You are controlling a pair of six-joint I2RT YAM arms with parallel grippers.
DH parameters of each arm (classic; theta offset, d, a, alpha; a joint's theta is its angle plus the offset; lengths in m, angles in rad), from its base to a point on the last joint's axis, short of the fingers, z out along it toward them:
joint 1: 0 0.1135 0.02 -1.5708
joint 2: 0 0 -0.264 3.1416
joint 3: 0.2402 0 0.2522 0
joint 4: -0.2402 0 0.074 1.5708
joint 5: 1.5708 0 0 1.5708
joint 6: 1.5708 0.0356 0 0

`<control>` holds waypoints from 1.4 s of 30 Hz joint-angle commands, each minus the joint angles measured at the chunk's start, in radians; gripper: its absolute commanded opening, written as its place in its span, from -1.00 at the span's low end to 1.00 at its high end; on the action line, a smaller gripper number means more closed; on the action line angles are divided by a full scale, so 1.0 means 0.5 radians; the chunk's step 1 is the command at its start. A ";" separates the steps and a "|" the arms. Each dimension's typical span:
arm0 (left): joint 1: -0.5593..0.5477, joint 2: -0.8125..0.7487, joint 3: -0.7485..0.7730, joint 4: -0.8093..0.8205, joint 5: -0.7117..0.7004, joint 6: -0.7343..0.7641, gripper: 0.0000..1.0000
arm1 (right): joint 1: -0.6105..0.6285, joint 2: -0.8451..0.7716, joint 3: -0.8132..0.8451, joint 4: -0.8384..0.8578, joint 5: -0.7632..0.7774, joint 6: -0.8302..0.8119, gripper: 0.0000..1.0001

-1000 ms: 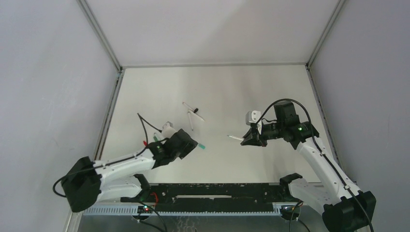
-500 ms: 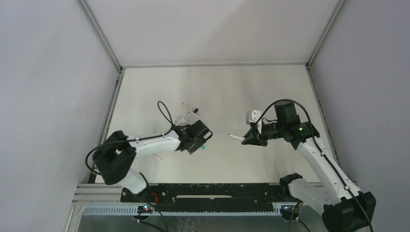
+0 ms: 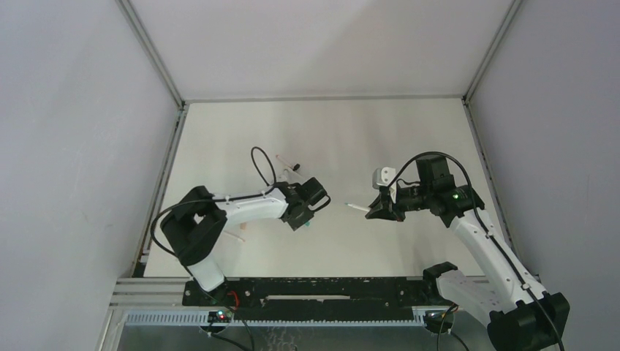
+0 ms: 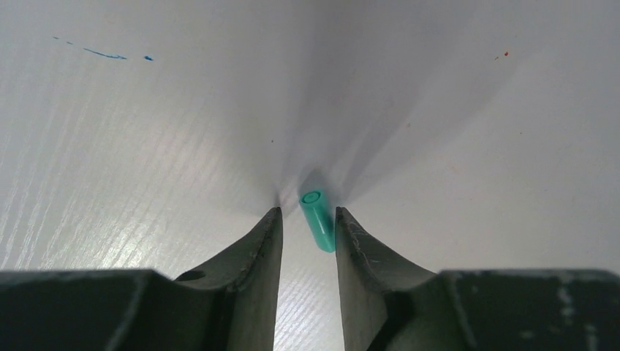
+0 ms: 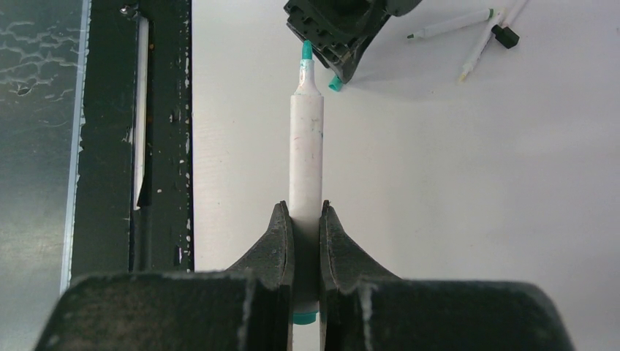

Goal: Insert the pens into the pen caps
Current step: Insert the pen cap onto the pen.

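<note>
A: Your right gripper (image 5: 306, 210) was clamped on the pen (image 5: 306, 131) near its back end. The teal tip pointed to 12 o'clock in its wrist view and to 9 o'clock from above.

B: Your left gripper (image 4: 307, 213) had hold of nothing. Its jaws stood apart with the teal cap (image 4: 318, 223) between them, against the finger at 3 o'clock and with a gap on the other side. From above, the cap showed at 6 o'clock of that gripper, lying on the table (image 3: 365, 139) as far as I could tell.

A: I'd judge you had a light, hard, slick cap there. Pinched off-centre, it could roll or squirt out. You'd take it across the middle of its side, mouth left clear.

B: The pen looked stiff and light too. Held that far back, its tip could wander, so you needed a slow line-up. Spare pens (image 5: 453, 25) lay at 1 o'clock in the right wrist view.
</note>
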 commanded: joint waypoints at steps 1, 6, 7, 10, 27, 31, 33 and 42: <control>0.002 0.107 0.143 -0.155 -0.010 0.054 -0.32 | -0.013 -0.044 0.060 0.005 -0.023 -0.026 -1.00; 0.000 0.163 0.135 -0.164 0.032 0.101 -0.58 | -0.023 -0.051 0.060 0.000 -0.039 -0.032 -1.00; 0.001 0.171 0.121 -0.162 0.043 0.121 -0.64 | -0.024 -0.055 0.060 -0.001 -0.043 -0.035 -1.00; 0.001 0.173 0.068 -0.163 0.066 0.227 -0.72 | -0.029 -0.059 0.060 -0.009 -0.056 -0.043 -1.00; -0.004 0.167 -0.253 -0.171 0.012 1.113 -0.67 | -0.041 -0.079 0.060 -0.040 -0.111 -0.074 -1.00; 0.002 0.273 -0.223 -0.184 0.040 1.166 -0.48 | -0.043 -0.081 0.060 -0.046 -0.123 -0.084 -1.00; 0.005 0.322 -0.219 -0.177 0.081 1.185 -0.47 | -0.044 -0.086 0.059 -0.051 -0.125 -0.090 -1.00; 0.024 0.351 -0.285 -0.030 0.245 1.256 -0.86 | -0.053 -0.110 0.060 -0.072 -0.154 -0.112 -1.00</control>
